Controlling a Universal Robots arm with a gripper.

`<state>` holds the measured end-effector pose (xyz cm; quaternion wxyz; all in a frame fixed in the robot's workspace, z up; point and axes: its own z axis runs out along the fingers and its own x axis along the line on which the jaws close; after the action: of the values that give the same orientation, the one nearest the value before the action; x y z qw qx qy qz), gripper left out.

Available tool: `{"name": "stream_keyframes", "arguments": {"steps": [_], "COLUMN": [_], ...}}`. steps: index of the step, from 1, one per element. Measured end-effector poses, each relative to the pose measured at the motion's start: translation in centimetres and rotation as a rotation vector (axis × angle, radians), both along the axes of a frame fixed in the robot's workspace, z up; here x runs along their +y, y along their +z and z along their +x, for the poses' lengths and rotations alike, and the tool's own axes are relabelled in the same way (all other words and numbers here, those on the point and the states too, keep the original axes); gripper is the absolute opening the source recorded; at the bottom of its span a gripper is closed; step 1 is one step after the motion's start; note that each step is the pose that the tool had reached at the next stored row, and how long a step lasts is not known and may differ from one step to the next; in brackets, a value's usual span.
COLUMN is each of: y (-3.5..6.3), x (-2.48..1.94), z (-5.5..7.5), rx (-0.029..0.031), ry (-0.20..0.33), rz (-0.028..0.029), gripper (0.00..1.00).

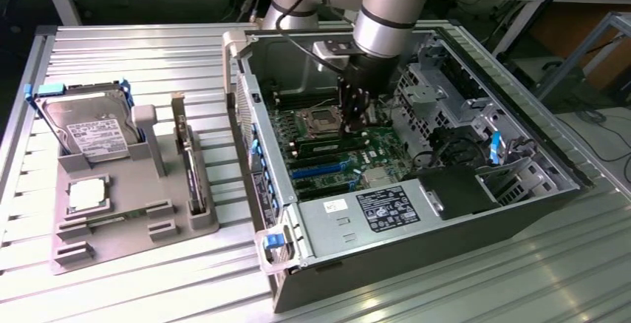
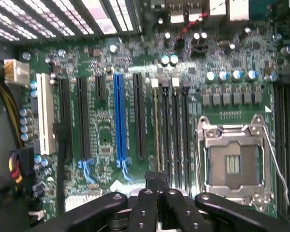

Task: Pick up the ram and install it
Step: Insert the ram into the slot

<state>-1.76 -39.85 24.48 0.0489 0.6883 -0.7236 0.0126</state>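
Observation:
The ram stands edge-on in a memory slot of the motherboard, beside the CPU socket, inside the open PC case. In the wrist view the ram is a thin yellowish line in the slot nearest the blue connector, running away from my fingers. My gripper reaches down into the case over the end of the ram towards the exterior view's right. Its black fingertips are pressed together, so the gripper is shut just above the ram's top edge. I cannot tell whether they touch it.
Drive cages and cables crowd the case on the exterior view's right, and its metal wall stands on the left. Outside the case, a grey tray carries a hard drive, an upright expansion card and a CPU.

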Motion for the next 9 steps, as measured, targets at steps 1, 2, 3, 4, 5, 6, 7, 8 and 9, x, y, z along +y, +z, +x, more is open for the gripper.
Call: {"name": "stream_keyframes", "arguments": {"steps": [1, 2, 3, 4, 5, 6, 7, 8, 9], "y": [-0.01, -0.01, -0.02, -0.04, -0.09, -0.13, -0.15, -0.15, -0.15], "x": [0.04, 0.1, 0.23, 0.4, 0.93, 1.75, 1.97, 2.03, 2.04], "z": [-0.5, -0.9, -1.3, -1.4, -1.5, -1.7, -2.2, -3.0, -3.9], "rx": [-0.0001, -0.0002, -0.0019, -0.0064, -0.0123, -0.0184, -0.0197, -0.0199, -0.0199], "ry": [0.0, 0.0, 0.0, 0.0, 0.0, 0.0, 0.0, 0.0, 0.0], "rz": [-0.0102, -0.0185, -0.0242, -0.0246, -0.0245, -0.0245, -0.0243, -0.0248, -0.0273], "gripper": [0.11, 0.11, 0.11, 0.11, 0.11, 0.11, 0.11, 0.11, 0.11]}}
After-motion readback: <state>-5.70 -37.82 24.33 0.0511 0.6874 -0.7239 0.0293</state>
